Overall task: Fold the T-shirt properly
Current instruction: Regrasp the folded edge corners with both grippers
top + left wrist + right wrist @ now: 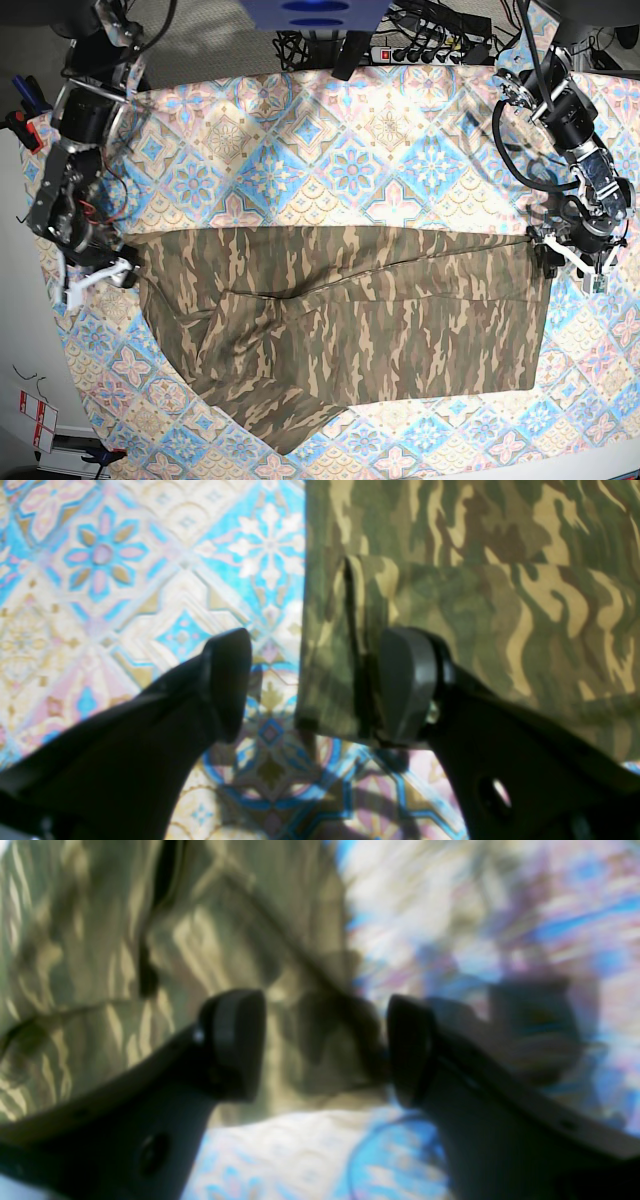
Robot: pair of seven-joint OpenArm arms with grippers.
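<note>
The camouflage T-shirt (350,300) lies flat across the table as a wide folded band, and its lower part narrows toward the front left. My left gripper (572,262) is at the shirt's right end. In the left wrist view it (317,685) stands open astride the T-shirt's (500,580) folded corner, one finger (407,685) over the cloth and the other over the tablecloth. My right gripper (105,280) is at the shirt's left end. Its wrist view is blurred and shows it (320,1045) open just above a corner of the T-shirt (100,940), holding nothing.
A pastel blue-pink patterned tablecloth (350,160) covers the table under the shirt. A power strip with cables (430,45) lies beyond the left edge. The table's front edge runs close below the shirt's lower tip (285,445).
</note>
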